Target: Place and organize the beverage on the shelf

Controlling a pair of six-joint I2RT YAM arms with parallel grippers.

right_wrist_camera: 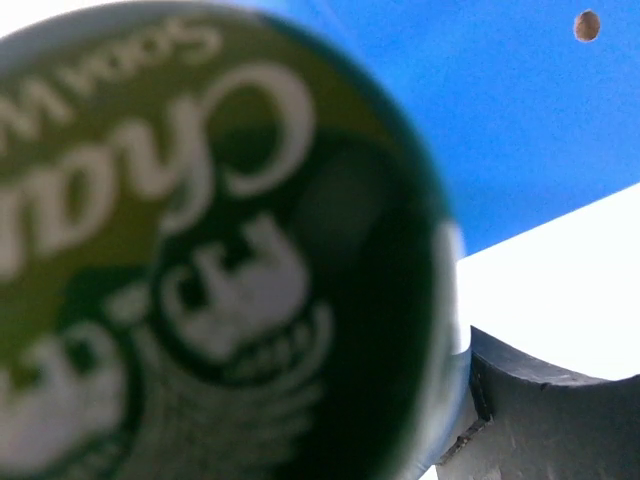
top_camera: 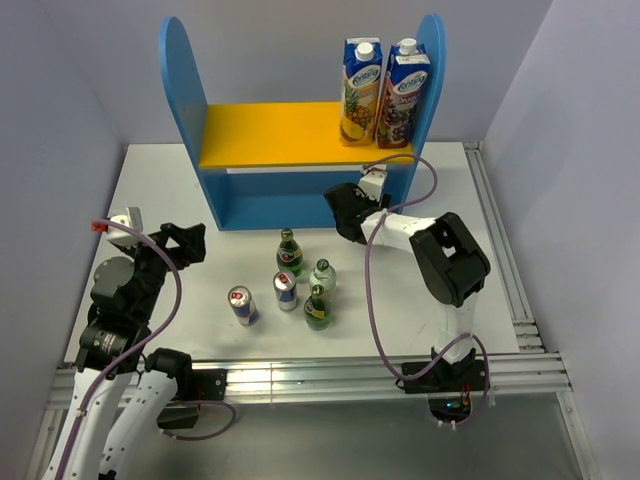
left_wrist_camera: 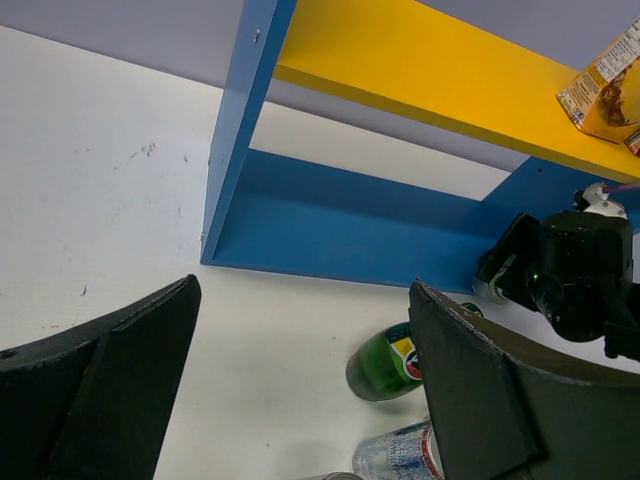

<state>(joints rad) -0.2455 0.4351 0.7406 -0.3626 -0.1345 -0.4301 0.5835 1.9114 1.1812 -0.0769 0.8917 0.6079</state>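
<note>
The shelf [top_camera: 270, 135] stands at the back, blue-sided with a yellow upper board [left_wrist_camera: 420, 60]. My right gripper [top_camera: 347, 215] hangs at the front of the lower level, shut on a green-capped bottle [right_wrist_camera: 200, 260]. The cap fills the right wrist view, with the shelf's blue back [right_wrist_camera: 470, 110] behind it. On the table stand two green bottles [top_camera: 289, 252] [top_camera: 318, 308], a clear bottle [top_camera: 322, 275] and two cans [top_camera: 285, 290] [top_camera: 241, 305]. My left gripper [top_camera: 185, 243] is open and empty, left of this group. Its wrist view shows a green bottle [left_wrist_camera: 385, 362] and a can [left_wrist_camera: 395, 455] past its right finger [left_wrist_camera: 500, 400].
Two juice cartons [top_camera: 360, 92] [top_camera: 403, 95] stand at the right end of the yellow board. The right arm's black wrist [left_wrist_camera: 570, 280] shows in front of the shelf's right side. White walls close the table on three sides.
</note>
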